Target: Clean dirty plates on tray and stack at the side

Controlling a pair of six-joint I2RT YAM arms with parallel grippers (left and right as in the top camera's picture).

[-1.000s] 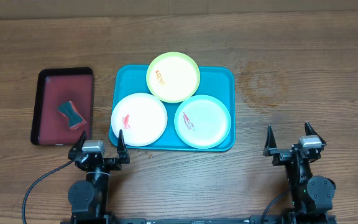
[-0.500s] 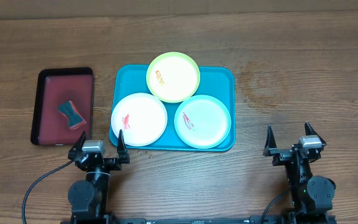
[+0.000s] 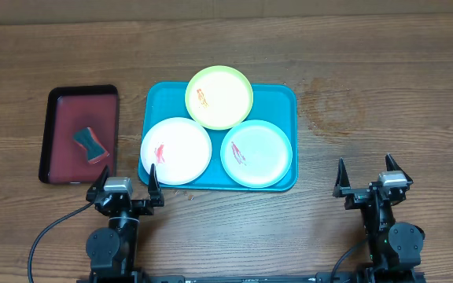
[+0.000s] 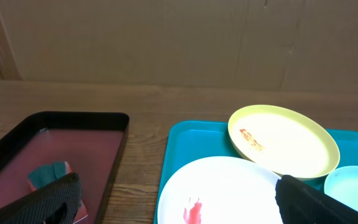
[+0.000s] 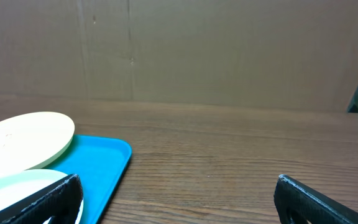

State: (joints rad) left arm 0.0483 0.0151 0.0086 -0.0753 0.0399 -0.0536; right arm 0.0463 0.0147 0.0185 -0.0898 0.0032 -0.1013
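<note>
Over edges of the tray (image 3: 283, 99) poke the yellow plate (image 3: 219, 97) and white plate (image 3: 176, 151); left hand (image 3: 126, 178) sits close, right hand (image 3: 365, 168) apart, both spread.

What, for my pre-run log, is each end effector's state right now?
Left end effector: open, holding nothing.
Right end effector: open, holding nothing.

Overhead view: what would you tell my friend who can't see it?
A yellow-green plate, a white plate and a mint plate, all smeared red, sit on a blue tray. Beside it a dark red tray holds a small teal block. Below, the left gripper and right gripper rest with jaws open.
</note>
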